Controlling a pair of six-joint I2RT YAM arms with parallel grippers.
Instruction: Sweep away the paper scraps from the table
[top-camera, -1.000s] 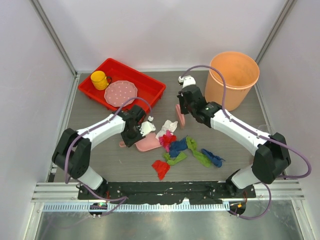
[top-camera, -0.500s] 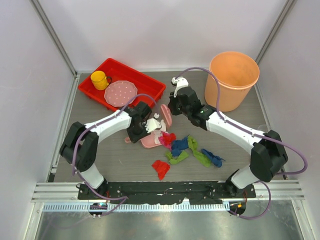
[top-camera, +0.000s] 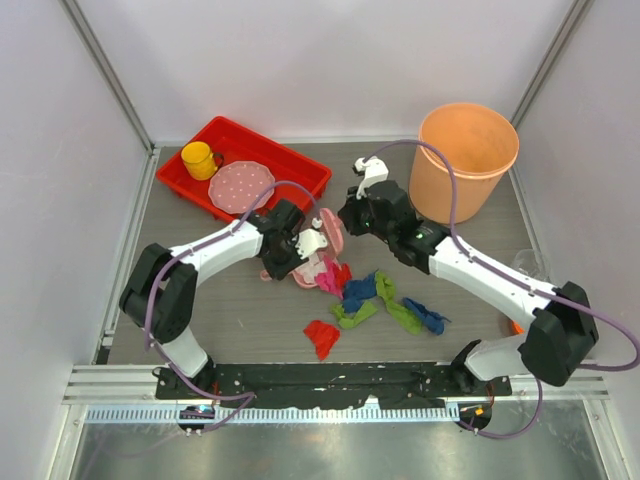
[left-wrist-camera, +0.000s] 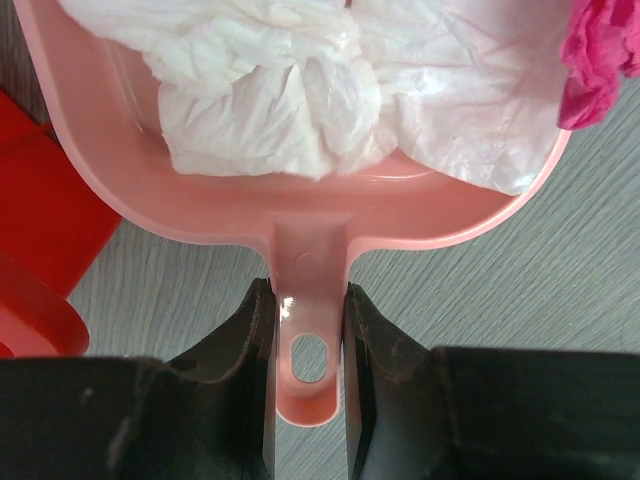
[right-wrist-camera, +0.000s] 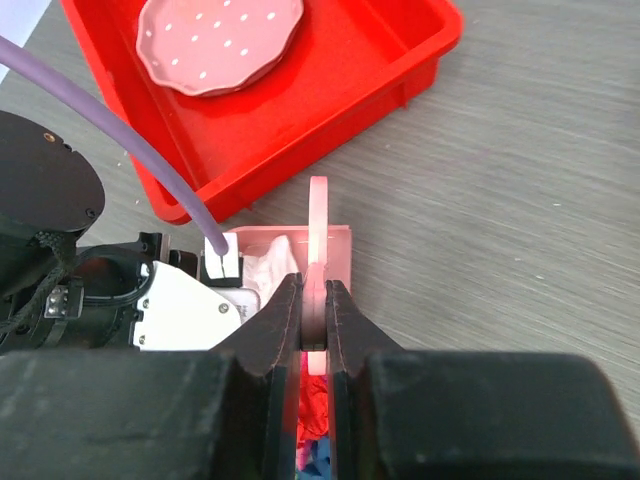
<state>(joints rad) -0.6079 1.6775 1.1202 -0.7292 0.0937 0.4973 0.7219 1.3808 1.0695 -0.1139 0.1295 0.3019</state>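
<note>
My left gripper (top-camera: 280, 260) is shut on the handle of the pink dustpan (top-camera: 305, 277). In the left wrist view its jaws (left-wrist-camera: 308, 355) clamp the handle, and a white paper scrap (left-wrist-camera: 300, 90) lies in the pan (left-wrist-camera: 120, 150). A magenta scrap (left-wrist-camera: 600, 55) sits at the pan's mouth. My right gripper (top-camera: 343, 226) is shut on the pink brush (top-camera: 332, 236), held edge-on over the pan (right-wrist-camera: 318, 215). Magenta (top-camera: 327, 276), red (top-camera: 321, 337), blue (top-camera: 357, 291) and green (top-camera: 400, 312) scraps lie on the table (top-camera: 200, 320).
A red tray (top-camera: 290, 163) with a yellow cup (top-camera: 200, 159) and a pink plate (top-camera: 242, 186) stands at the back left, close behind the dustpan. An orange bucket (top-camera: 465, 155) stands at the back right.
My right gripper carried the brush left to the dustpan's mouth. The white scrap went from the table into the pan. My left gripper shifted the dustpan right, up against the scraps.
</note>
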